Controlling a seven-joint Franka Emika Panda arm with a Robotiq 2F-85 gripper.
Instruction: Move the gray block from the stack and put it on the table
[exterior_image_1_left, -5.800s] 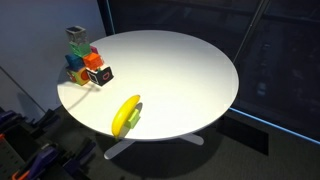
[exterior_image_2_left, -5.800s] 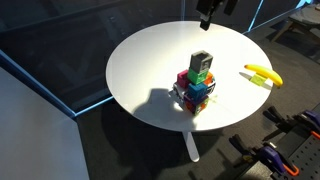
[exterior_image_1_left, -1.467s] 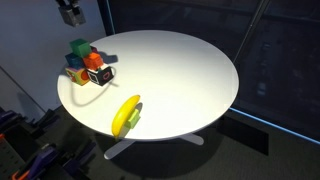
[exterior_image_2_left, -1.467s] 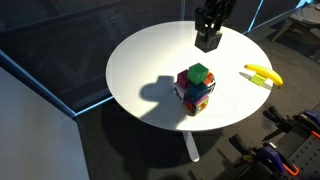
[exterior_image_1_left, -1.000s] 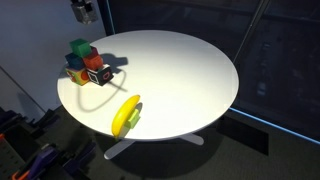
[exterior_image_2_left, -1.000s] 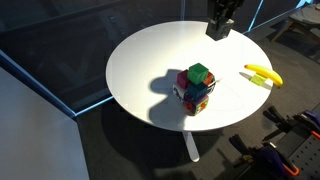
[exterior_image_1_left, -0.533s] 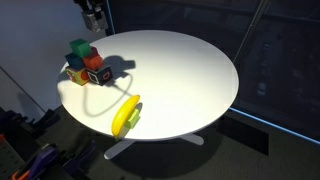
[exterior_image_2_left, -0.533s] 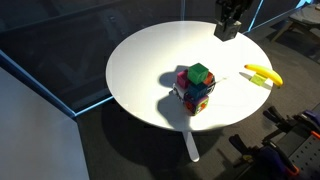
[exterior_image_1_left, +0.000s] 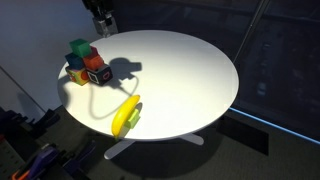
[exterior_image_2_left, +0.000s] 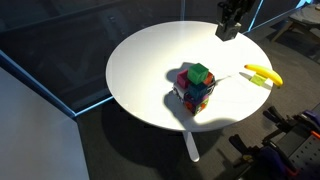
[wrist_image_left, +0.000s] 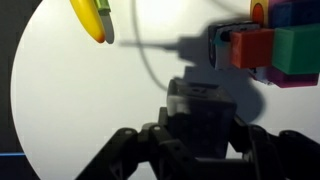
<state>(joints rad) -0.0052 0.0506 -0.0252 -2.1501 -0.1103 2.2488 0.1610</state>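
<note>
Gray block is held clamped in gripper up over table, well apart fr. stack & banana.

I was working in what looked like an office meeting room pressed into service as a robotics lab. A round white table on a white pedestal stood on a dark floor, with tall metal-framed glass partitions close behind it. Black stands with orange fittings crowded the floor by the table's edge. On top lay only toy cubes and a banana.
</note>
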